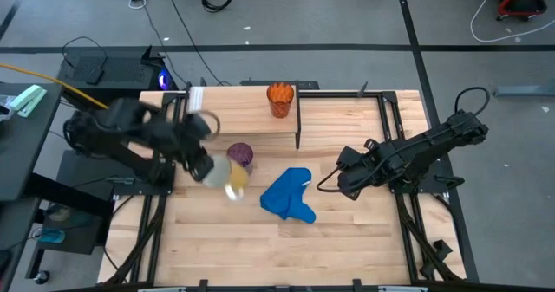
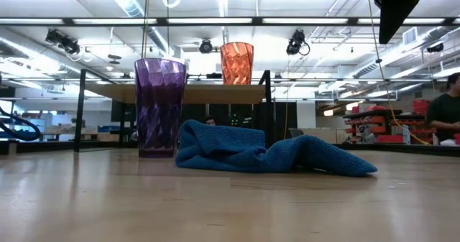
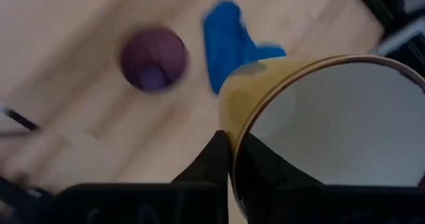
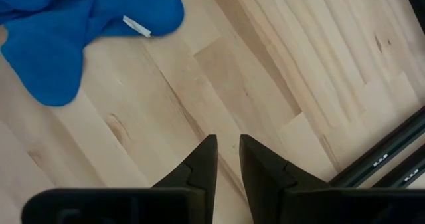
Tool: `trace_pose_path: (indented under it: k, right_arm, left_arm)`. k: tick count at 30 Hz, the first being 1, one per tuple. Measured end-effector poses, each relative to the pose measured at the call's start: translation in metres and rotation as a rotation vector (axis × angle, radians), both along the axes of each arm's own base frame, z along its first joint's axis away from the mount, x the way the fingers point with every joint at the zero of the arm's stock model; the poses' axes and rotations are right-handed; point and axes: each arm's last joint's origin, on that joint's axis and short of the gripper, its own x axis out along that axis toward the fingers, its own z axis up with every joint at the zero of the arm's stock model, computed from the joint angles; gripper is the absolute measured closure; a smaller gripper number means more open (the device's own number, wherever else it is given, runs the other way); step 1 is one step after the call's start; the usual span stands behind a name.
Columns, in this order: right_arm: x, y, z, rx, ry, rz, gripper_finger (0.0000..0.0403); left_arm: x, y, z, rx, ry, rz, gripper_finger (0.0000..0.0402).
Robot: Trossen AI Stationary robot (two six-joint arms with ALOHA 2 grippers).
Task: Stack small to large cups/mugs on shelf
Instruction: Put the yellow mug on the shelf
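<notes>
The mug [image 3: 332,131] is in the air, above the desk [image 1: 347,240] near the tumbler. The left pincer [image 3: 230,159] grips it by the rim: one dark finger is inside the wall and one outside, and they are pressed together on it. In the left wrist view the mug looks yellowish outside and pale inside. In the high view it is a blurred light shape [image 1: 227,181] at the end of the left arm, just beside the tumbler [image 1: 240,154].

The purple tumbler stands upright on the desk, in front of the shelf [image 1: 247,110] and not on it. In the low view it [image 2: 159,107] is just beside the blue cloth [image 2: 266,150]; I cannot tell if they touch.

The orange cup [image 1: 280,99] stands upright on the shelf, near its right end. In the low view it [image 2: 237,62] shows on top of the board, higher than the tumbler.

The cloth [image 1: 289,197] lies crumpled near the middle of the desk, between the two arms.

The right pincer [image 4: 226,159] hangs over bare wood at the right side of the desk, apart from the cloth. Its fingers have a narrow gap between them and hold nothing
</notes>
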Motion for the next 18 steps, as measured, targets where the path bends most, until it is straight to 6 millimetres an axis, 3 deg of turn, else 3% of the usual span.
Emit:
trace_pose_path:
  k: [7,18]
  right_arm:
    - [0.0,0.0,0.0,0.0,0.001,0.004,0.0332]
    - [0.001,0.0,0.0,0.002,-0.005,0.003,0.0332]
  left_arm:
    - [0.002,0.048,0.021,0.198,-0.046,-0.005,0.038]
    - [0.021,0.133,0.002,0.326,0.137,-0.043,0.038]
